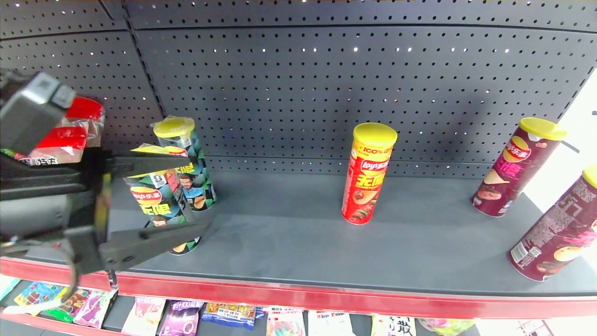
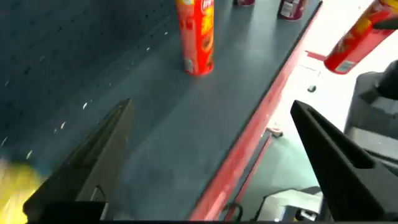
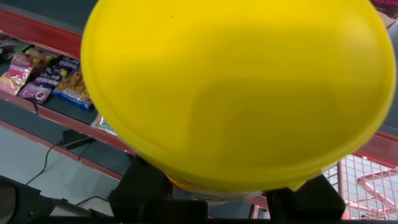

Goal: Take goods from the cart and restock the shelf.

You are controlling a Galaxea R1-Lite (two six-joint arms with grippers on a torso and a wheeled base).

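Observation:
My left gripper (image 1: 198, 192) stands open at the shelf's (image 1: 289, 242) front left, its fingers in front of a teal-patterned chip can (image 1: 156, 198) upright near the edge. In the left wrist view the left gripper (image 2: 211, 106) has nothing between its fingers; a yellow lid (image 2: 12, 186) shows at the edge. A second teal can (image 1: 186, 163) stands behind. A red-and-yellow can (image 1: 368, 175) stands mid-shelf, also red-and-yellow can (image 2: 198, 37). My right gripper (image 3: 224, 199) is shut on a yellow-lidded can (image 3: 236, 87); that red can (image 2: 354, 37) hangs off the shelf front.
Two maroon chip cans (image 1: 515, 168) (image 1: 559, 228) stand at the shelf's right end. Red-wrapped packs (image 1: 70, 130) sit at the far left. The shelf has a red front lip (image 1: 326, 296); snack packets (image 1: 182, 317) lie on the shelf below. Red cart mesh (image 3: 367, 186) is beside the right arm.

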